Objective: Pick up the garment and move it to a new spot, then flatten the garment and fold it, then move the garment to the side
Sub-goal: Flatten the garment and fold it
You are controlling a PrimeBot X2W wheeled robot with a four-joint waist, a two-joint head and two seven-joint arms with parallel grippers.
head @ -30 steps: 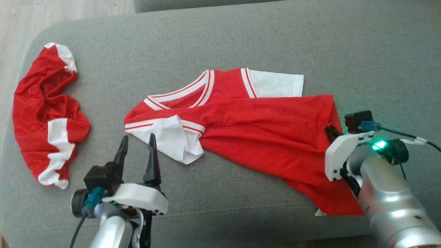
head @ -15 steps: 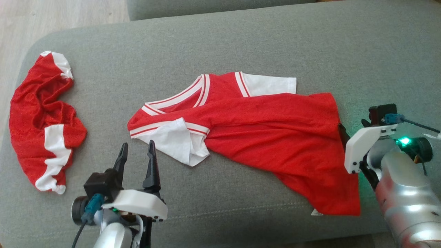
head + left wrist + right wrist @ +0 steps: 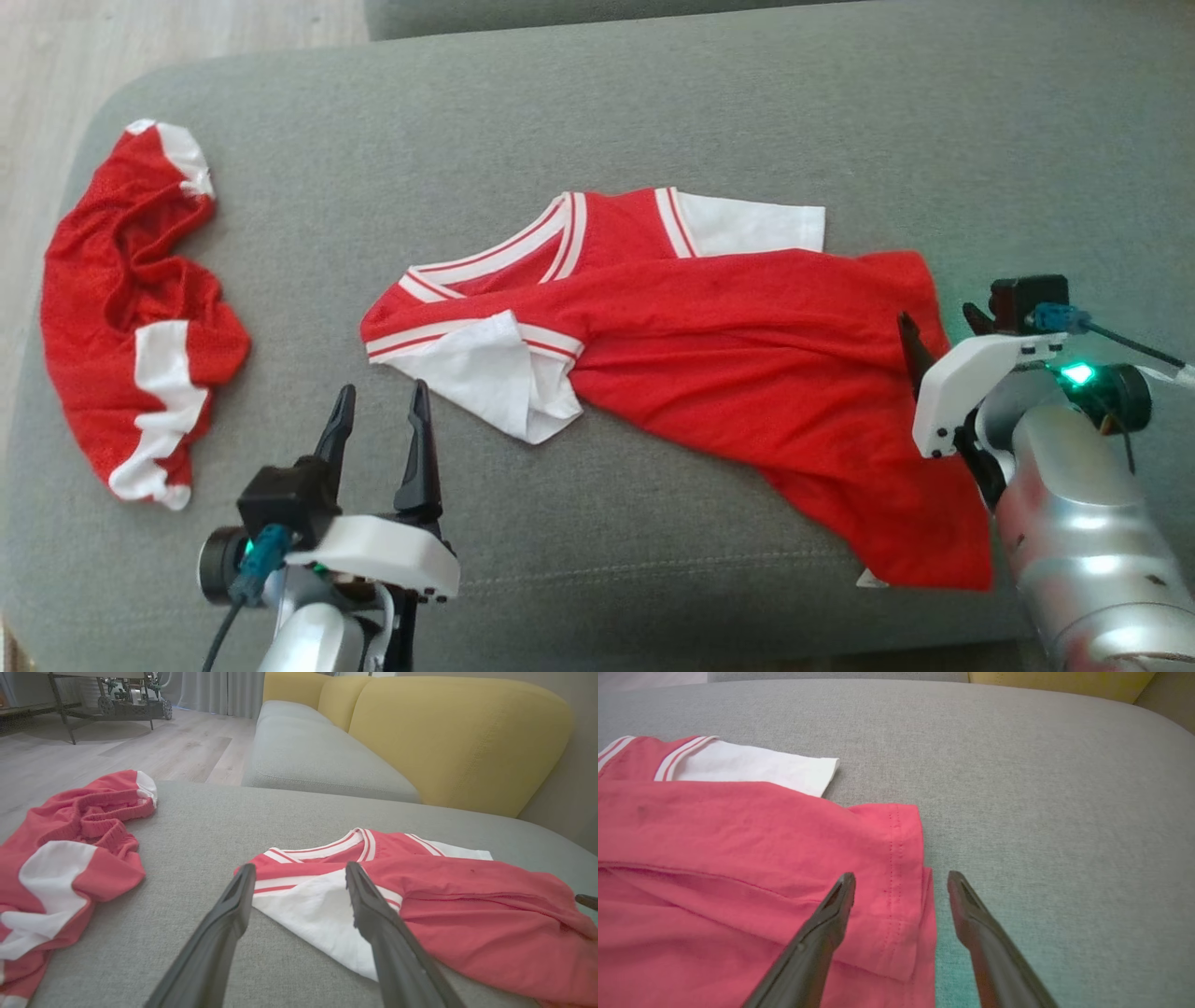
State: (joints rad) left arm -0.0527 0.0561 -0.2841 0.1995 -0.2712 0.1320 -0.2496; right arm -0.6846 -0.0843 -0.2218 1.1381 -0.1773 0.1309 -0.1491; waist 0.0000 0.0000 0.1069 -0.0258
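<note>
grey sofa seat (image 3: 653,112): work surface. red jersey (image 3: 728,364): mid-seat, creased, lower hem skewed; flattening step, by judgement. red shorts (image 3: 121,308): far left, well apart. right gripper (image 3: 901,875): parted, empty, astride the hem edge. left gripper (image 3: 383,392): parted, empty, near white sleeve (image 3: 485,373); next, pinch both ends and spread.

surface: grey cushion (image 3: 653,103) | on it: red jersey (image 3: 728,355), red shorts (image 3: 121,308)

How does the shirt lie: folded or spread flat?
Partly folded: the shirt overlaps itself, its red body covering part of the far sleeve.
</note>
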